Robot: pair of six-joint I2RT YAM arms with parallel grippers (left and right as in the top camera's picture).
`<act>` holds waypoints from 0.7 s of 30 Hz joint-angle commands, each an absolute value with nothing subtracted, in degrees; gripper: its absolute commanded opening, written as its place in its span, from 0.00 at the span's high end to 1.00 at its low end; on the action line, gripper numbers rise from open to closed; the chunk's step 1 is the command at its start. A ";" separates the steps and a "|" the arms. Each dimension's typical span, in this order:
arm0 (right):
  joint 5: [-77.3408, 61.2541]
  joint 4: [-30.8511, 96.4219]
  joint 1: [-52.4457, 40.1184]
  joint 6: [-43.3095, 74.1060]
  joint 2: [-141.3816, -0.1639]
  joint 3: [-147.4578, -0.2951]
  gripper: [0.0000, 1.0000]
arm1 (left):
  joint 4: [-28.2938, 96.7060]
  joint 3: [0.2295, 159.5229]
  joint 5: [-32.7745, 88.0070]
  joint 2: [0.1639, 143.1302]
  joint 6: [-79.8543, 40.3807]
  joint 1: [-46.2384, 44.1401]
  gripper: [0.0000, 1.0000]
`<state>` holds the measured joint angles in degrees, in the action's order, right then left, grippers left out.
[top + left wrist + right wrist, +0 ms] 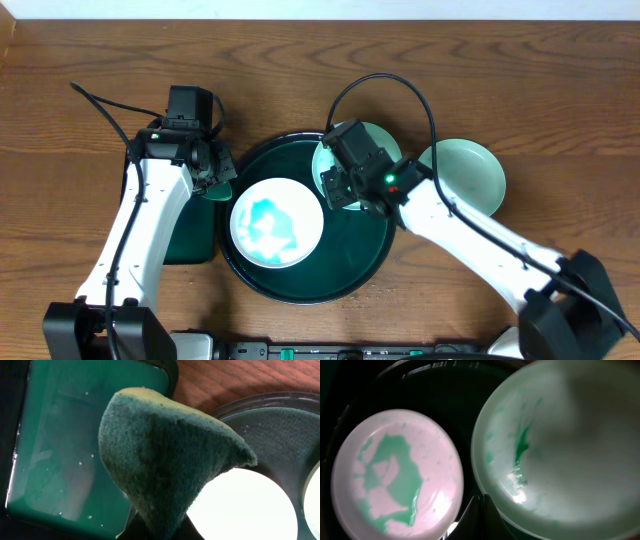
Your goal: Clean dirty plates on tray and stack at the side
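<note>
Sponge [165,460] in left claw [217,180]; right claw [341,188] shut and empty above tray [372,252].

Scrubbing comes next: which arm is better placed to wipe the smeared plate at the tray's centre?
Left. The left gripper holds the sponge beside the smeared plate; the right gripper is empty above another plate at the rim of the tray.

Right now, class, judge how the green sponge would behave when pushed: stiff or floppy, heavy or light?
Probably floppy: the sponge curls over where the left gripper pinches it. Likely light, as the gripper's pinch alone holds it up. Its rough, fibrous face should resist slipping.
</note>
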<state>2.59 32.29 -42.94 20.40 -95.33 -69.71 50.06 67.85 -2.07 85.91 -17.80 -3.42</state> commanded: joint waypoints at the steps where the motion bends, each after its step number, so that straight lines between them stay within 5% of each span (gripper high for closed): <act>1: 13.04 32.53 -45.36 18.52 -93.76 -70.72 0.99 | 50.06 69.12 -1.91 85.93 -17.69 -3.29 0.93; 6: -0.80 33.74 -44.49 24.82 -96.09 -70.70 0.97 | 50.11 69.12 -1.91 85.93 -17.69 -3.29 0.93; 14: -14.90 34.44 -42.57 31.33 -104.03 -70.70 0.66 | 50.11 69.01 -1.91 85.93 -17.69 -3.29 0.93; 21: -15.55 32.10 -42.39 32.80 -109.91 -70.70 0.65 | 50.11 68.86 -1.91 85.93 -17.69 -3.29 0.93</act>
<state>-13.54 33.23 -42.87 30.65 -108.16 -69.82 50.09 67.85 -1.85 85.91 -17.80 -3.42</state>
